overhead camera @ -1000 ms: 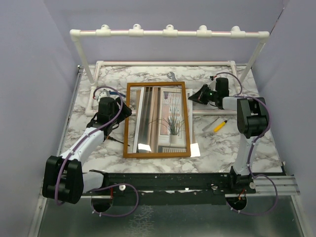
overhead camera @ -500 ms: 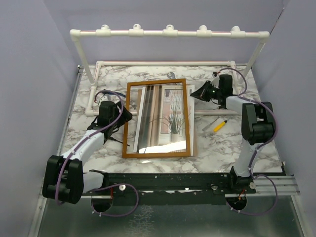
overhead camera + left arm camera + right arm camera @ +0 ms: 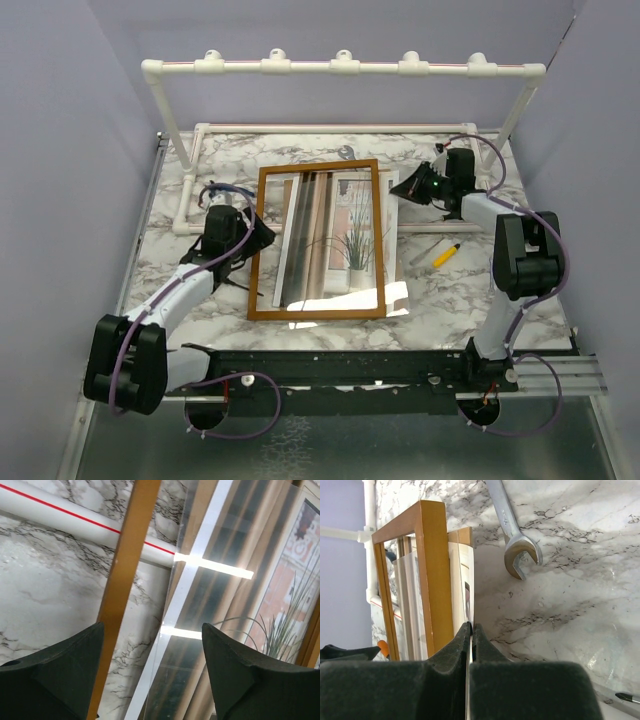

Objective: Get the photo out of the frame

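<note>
The frame (image 3: 318, 312), orange-brown, lies mid-table with the photo (image 3: 352, 232) of curtains and a potted grass showing through its glass. A thin strip of the photo (image 3: 466, 587) sticks out past the frame's right border (image 3: 435, 570). My right gripper (image 3: 471, 626) is shut on that edge, at the frame's far right corner (image 3: 405, 188). My left gripper (image 3: 152, 645) is open. Its dark fingers (image 3: 60, 675) straddle the frame's left border (image 3: 125, 580) and the clear pane's edge, with marble showing between the two.
A white pipe rack (image 3: 340, 68) spans the back, with its base rails on the table. A steel wrench (image 3: 512, 535) lies just behind the frame's far edge. A yellow-handled screwdriver (image 3: 445, 254) lies right of the frame. Purple walls close in on both sides.
My right gripper has drawn a little right and back with the photo's edge. The sheet sticks out further past the frame's right border. My left gripper edged slightly toward the frame.
</note>
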Controlling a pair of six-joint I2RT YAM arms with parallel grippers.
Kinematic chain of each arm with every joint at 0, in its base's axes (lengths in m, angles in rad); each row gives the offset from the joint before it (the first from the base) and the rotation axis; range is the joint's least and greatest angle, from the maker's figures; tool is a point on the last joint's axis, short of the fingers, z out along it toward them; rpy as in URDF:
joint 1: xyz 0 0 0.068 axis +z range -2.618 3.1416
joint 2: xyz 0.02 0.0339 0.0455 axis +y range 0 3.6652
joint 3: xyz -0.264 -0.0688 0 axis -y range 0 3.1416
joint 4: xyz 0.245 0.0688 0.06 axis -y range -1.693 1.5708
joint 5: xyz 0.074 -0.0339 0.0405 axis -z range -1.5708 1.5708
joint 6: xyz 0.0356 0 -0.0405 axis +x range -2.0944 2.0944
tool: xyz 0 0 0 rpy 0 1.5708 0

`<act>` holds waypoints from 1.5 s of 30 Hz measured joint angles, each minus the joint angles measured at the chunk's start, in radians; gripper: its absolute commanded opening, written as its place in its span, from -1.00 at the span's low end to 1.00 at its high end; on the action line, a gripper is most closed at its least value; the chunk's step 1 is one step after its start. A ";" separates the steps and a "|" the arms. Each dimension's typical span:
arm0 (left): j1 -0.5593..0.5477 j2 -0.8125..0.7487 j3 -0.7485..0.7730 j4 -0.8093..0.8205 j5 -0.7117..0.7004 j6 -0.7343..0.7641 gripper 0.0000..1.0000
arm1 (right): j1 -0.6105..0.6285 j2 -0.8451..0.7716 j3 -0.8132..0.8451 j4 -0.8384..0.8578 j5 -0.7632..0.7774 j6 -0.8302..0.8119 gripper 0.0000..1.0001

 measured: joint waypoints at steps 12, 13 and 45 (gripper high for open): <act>-0.172 -0.015 0.036 -0.007 -0.046 0.002 0.59 | -0.003 0.028 -0.001 0.036 0.023 0.008 -0.67; -0.173 -0.015 0.037 -0.008 -0.051 0.002 0.59 | -0.003 0.037 -0.001 0.050 0.023 0.011 -0.66; -0.173 -0.022 0.037 -0.032 -0.102 0.007 0.60 | -0.105 0.228 -0.076 0.365 -0.119 0.177 0.14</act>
